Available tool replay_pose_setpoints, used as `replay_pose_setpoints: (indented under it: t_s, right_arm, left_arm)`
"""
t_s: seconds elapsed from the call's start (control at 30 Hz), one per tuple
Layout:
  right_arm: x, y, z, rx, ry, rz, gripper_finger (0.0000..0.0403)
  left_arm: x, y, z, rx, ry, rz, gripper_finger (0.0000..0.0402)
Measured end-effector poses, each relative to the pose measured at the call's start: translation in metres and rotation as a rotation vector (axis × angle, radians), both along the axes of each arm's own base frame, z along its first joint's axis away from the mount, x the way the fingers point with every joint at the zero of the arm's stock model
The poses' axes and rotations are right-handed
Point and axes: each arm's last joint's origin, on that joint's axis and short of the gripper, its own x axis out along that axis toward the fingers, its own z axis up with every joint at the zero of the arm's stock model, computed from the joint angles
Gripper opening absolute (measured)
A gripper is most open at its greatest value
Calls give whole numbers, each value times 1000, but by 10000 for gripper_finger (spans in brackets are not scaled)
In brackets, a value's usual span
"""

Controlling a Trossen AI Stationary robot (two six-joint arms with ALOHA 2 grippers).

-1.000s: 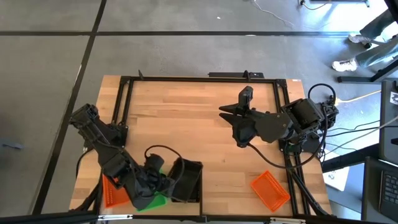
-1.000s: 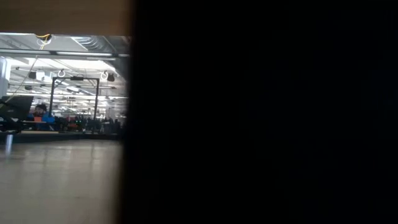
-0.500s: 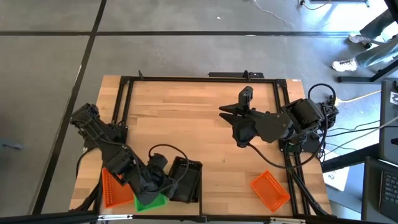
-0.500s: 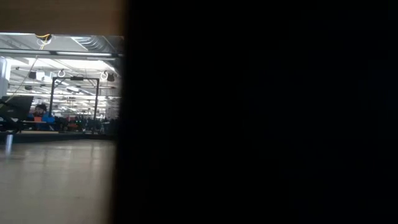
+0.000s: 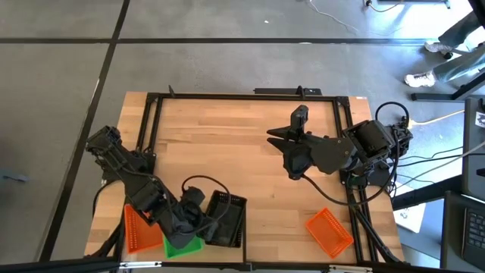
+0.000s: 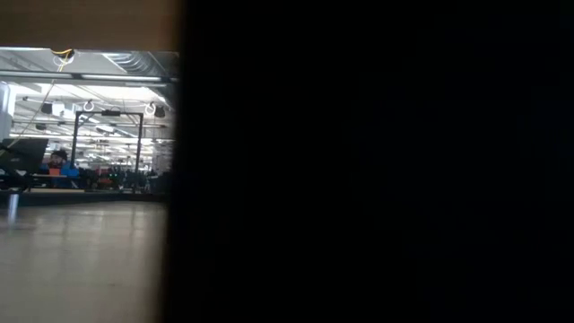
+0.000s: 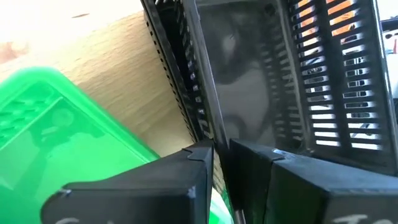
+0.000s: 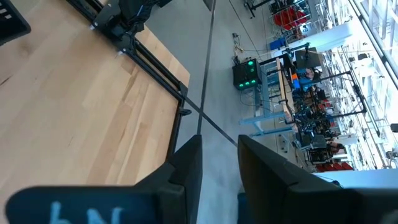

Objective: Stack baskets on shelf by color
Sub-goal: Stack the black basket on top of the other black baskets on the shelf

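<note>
My left gripper point(image 5: 203, 221) point(image 7: 222, 152) is near the table's near-left edge, shut on a black lattice basket point(image 5: 229, 220) point(image 7: 261, 81). A green basket point(image 5: 184, 246) point(image 7: 56, 118) lies on the table right beside it, on its left. An orange basket point(image 5: 136, 230) lies farther left, partly under the arm. A second orange basket point(image 5: 330, 231) lies alone near the right near corner. My right gripper point(image 5: 279, 140) point(image 8: 219, 149) hovers over the table's middle right, open by a narrow gap and touching nothing. I cannot make out the shelf board. My left gripper pinches the black basket's long side wall point(image 7: 219, 127), the one facing the green basket. One finger point(image 7: 273, 165) is inside the basket and one finger point(image 7: 186, 165) is outside. The fingers slant down from the table's left. Whether the basket's bottom rests on the table, I cannot tell.
A black metal frame point(image 5: 242, 95) runs around the tabletop's far and side edges. Bare wood point(image 5: 220, 144) lies between the arms. In the low view a dark mass point(image 6: 377, 161) close to the camera blocks most of the picture. Cables point(image 5: 424, 159) hang off the right side.
The left gripper, still shut on the black basket, has stayed in about the same place, and the basket with it. In the low view the dark mass has spread slightly to the left. For the last half second everything has stayed still.
</note>
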Motion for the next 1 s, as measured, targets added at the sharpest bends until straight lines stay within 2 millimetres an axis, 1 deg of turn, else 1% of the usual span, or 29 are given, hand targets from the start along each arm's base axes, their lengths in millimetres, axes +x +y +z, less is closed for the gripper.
replay_pose_setpoints:
  t_s: [0.17, 0.33, 0.5, 0.67, 0.83, 1.0]
  right_arm:
    - [0, 0, 0, 0, 0, 0, 105]
    - [0, 0, 0, 0, 0, 0, 105]
    - [0, 0, 0, 0, 0, 0, 105]
    - [0, 0, 0, 0, 0, 0, 105]
    - [0, 0, 0, 0, 0, 0, 105]
    - [0, 0, 0, 1, 0, 0, 105]
  left_arm:
    - [2, 2, 0, -30, 0, 37, 52]
    - [6, 5, 0, -25, 15, -16, 68]
    - [11, 11, 0, -24, 16, 2, 80]
    - [16, 15, 1, -60, 23, -20, 79]
    - [18, 11, 4, -115, -10, -27, 80]
    - [18, 9, 5, -113, -28, -42, 80]
